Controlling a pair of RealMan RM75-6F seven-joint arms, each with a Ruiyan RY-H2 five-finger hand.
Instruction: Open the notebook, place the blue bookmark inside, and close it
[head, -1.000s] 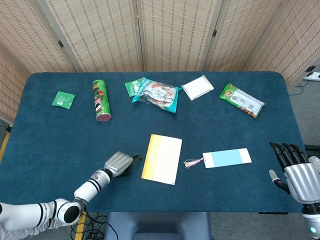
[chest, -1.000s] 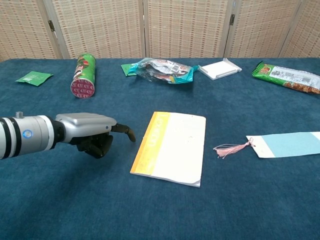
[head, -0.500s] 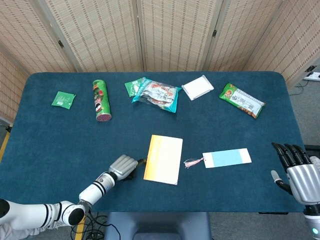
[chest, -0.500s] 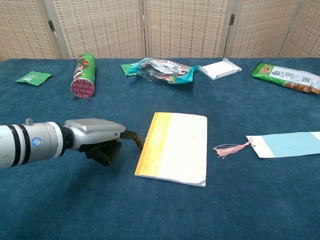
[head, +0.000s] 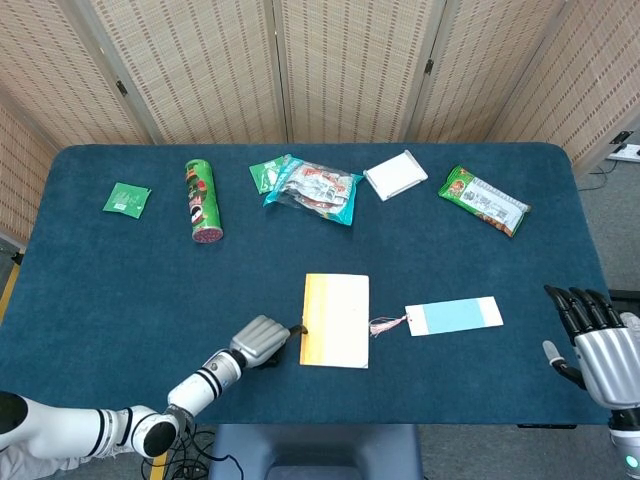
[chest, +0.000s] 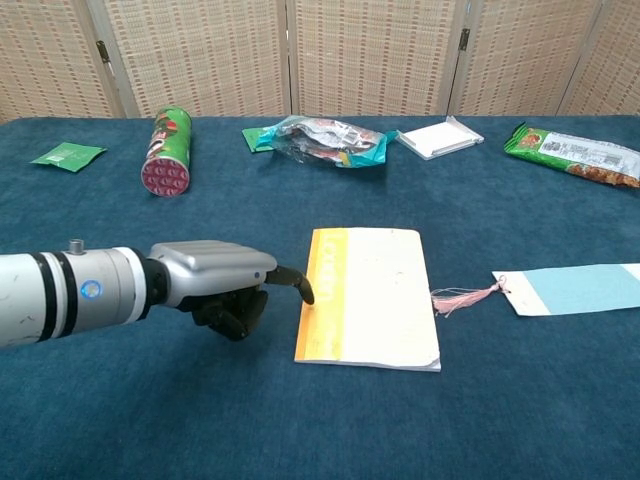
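The closed notebook (head: 336, 320) (chest: 367, 296), white with an orange-yellow spine strip, lies flat near the table's front middle. My left hand (head: 260, 341) (chest: 222, 284) sits just left of it, most fingers curled under, one dark fingertip (chest: 300, 286) touching the spine edge. The blue bookmark (head: 454, 316) (chest: 574, 288), pale blue with a white end and a pink tassel (chest: 462, 297), lies to the notebook's right, its tassel reaching the notebook's edge. My right hand (head: 594, 345) hovers off the table's front right corner, fingers spread, holding nothing.
Along the back of the table (head: 120, 290) lie a green packet (head: 127, 199), a green chip can (head: 202, 201) on its side, a pile of snack bags (head: 313, 186), a white box (head: 395, 175) and a green snack pack (head: 484, 200).
My left hand has slid right and pushed the notebook's spine, shifting the notebook rightward and turning it square to the table edge, up against the tassel. The right hand has barely moved.
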